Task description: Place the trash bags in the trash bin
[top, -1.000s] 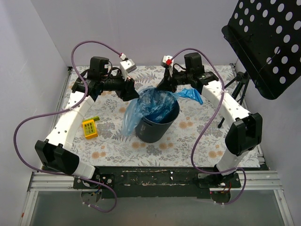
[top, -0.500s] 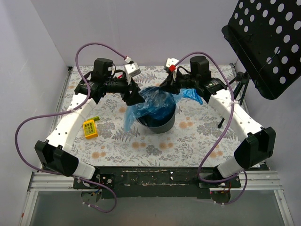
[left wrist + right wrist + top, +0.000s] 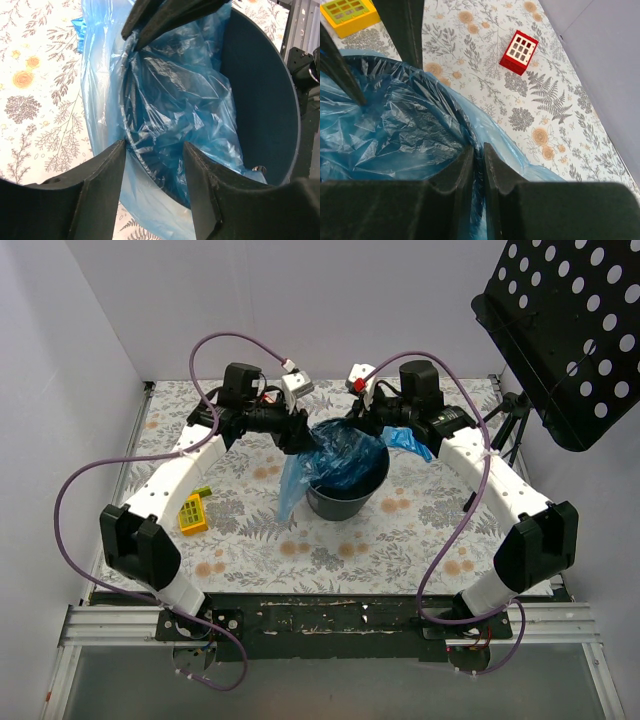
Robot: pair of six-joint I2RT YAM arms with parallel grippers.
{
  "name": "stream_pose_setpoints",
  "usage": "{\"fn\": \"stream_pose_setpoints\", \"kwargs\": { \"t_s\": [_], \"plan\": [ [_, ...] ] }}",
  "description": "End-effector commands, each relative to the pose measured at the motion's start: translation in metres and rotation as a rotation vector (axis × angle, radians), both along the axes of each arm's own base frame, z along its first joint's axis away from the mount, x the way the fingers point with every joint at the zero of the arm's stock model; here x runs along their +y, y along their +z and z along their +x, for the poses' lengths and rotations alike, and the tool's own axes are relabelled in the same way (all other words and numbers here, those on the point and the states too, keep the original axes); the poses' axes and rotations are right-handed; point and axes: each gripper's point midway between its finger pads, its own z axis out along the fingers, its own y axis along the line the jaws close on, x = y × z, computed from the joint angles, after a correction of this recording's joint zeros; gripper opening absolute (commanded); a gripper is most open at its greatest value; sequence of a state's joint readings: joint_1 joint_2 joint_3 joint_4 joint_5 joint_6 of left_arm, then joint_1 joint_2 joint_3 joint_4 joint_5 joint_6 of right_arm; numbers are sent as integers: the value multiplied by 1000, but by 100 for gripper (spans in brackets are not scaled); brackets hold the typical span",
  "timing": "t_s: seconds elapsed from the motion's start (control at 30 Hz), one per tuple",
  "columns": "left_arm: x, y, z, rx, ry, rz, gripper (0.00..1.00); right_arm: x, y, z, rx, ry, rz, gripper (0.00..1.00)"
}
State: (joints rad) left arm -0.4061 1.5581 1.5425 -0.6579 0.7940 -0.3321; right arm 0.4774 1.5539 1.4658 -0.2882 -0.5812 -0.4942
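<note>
The dark trash bin (image 3: 345, 502) stands mid-table with a blue trash bag (image 3: 335, 455) spread inside it and spilling over the rim on the left and back. My left gripper (image 3: 308, 438) is at the bin's left rim. In the left wrist view it (image 3: 152, 160) is open, its fingers astride the bag-covered rim, one outside and one inside the bin (image 3: 260, 100). My right gripper (image 3: 372, 425) is at the far right rim. In the right wrist view it (image 3: 478, 155) is shut on the rim and the bag film (image 3: 395, 125).
A yellow block (image 3: 191, 512) lies on the floral cloth left of the bin. A red-and-white tile (image 3: 519, 51) lies beyond the bin in the right wrist view. A black perforated music stand (image 3: 565, 330) overhangs the back right corner.
Both arms and the bin have shifted slightly right. The left gripper has moved along onto the rim. The bag sits lower around the bin.
</note>
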Motion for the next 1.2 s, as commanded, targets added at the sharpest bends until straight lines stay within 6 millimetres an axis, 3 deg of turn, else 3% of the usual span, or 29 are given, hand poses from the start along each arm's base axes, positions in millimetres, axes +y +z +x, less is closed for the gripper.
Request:
{"fn": "stream_pose_setpoints", "kwargs": {
  "t_s": [0.0, 0.2, 0.3, 0.5, 1.1, 1.17],
  "plan": [
    [-17, 24, 5, -10, -18, -72, 47, -6, 4, 6, -35, -41, -9, 20],
    [-19, 27, 22, -47, 56, -44, 44, -12, 5, 17, -44, -120, -14, 21],
    [-14, 29, 33, -85, 110, -13, 51, -15, 11, 20, -78, -137, -12, 40],
    [-8, 39, 29, -165, 84, 6, 61, -5, 29, 1, -197, 21, 2, 49],
    [9, 42, 11, -175, 135, 30, 61, 41, 29, 19, -242, 124, 13, 49],
    [11, 43, 12, -179, 143, 33, 61, 45, 26, 19, -229, 144, 3, 43]
  ]
}}
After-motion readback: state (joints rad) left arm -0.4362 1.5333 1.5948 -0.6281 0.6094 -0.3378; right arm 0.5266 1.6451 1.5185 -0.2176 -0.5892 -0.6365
